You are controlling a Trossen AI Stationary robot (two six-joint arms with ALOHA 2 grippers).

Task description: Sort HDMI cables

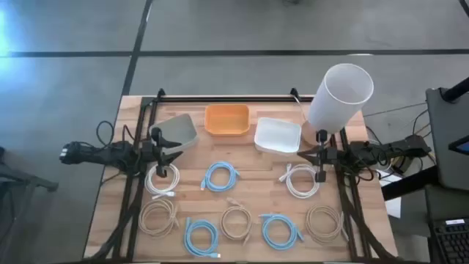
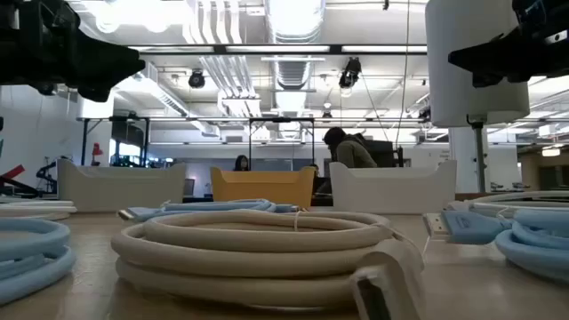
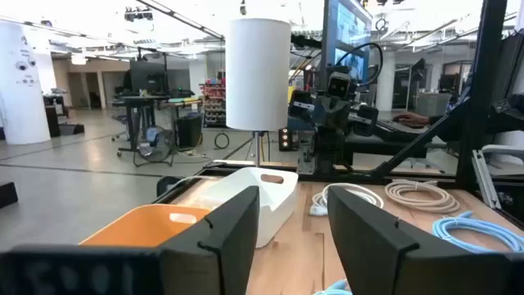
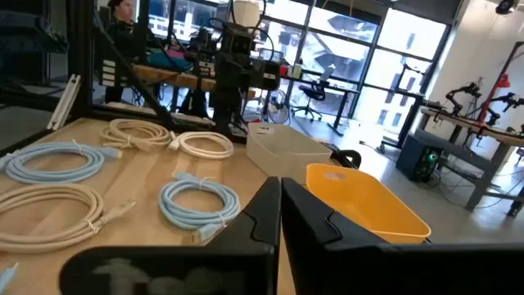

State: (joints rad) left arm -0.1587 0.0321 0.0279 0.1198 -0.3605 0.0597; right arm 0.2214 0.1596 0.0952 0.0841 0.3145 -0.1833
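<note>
I hold the left pincer (image 1: 163, 150) spread and the right pincer (image 1: 316, 155) pressed together, both empty at the worktop's (image 1: 249, 187) side edges, because the coils (image 1: 220, 176) lie unsorted before three bins (image 1: 227, 119).

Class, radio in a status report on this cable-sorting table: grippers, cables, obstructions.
Left gripper open, right gripper shut, both empty above table sides. Coiled light blue, white and tan HDMI cables all loose on wooden table; orange bin, white bin, grey bin empty. Nothing obstructing.

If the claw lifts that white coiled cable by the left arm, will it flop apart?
Probably not much: the white coiled cable looks bound into a tidy round loop. It seems thin and light, so likely easy to lift. Its free plug end may dangle, and a push would probably slide it, not roll it.
</note>
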